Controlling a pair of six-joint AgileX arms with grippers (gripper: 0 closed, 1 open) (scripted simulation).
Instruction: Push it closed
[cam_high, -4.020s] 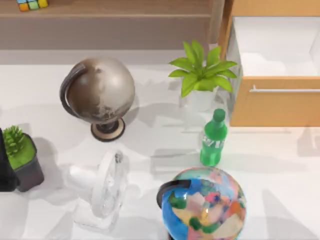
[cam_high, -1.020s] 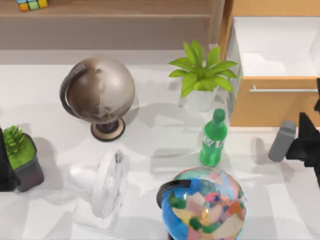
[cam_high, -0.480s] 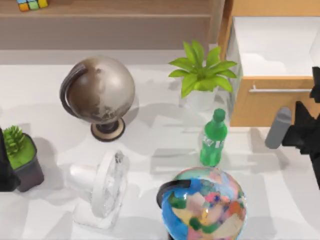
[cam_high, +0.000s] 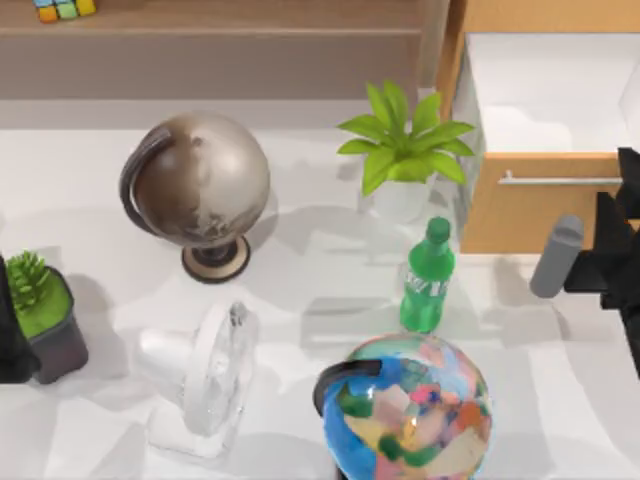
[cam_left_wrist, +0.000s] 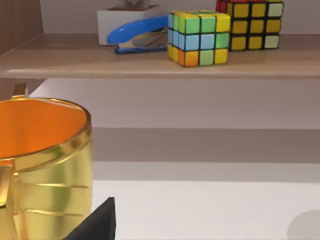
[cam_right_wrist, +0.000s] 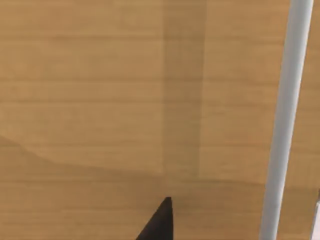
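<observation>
one drawer (cam_high: 545, 150) stands open at the table's far right; right gripper (cam_high: 622, 225), nearer its front than half a second ago, perhaps touches it, finger state indiscernible; left arm (cam_high: 12, 330) parked left.

Drawer (cam_high: 545, 130) cut off at the counter's right edge. Right gripper (cam_high: 622, 245) runs off there too, fingers hidden. Colorful globe (cam_high: 410, 410) clipped at the near edge.
</observation>
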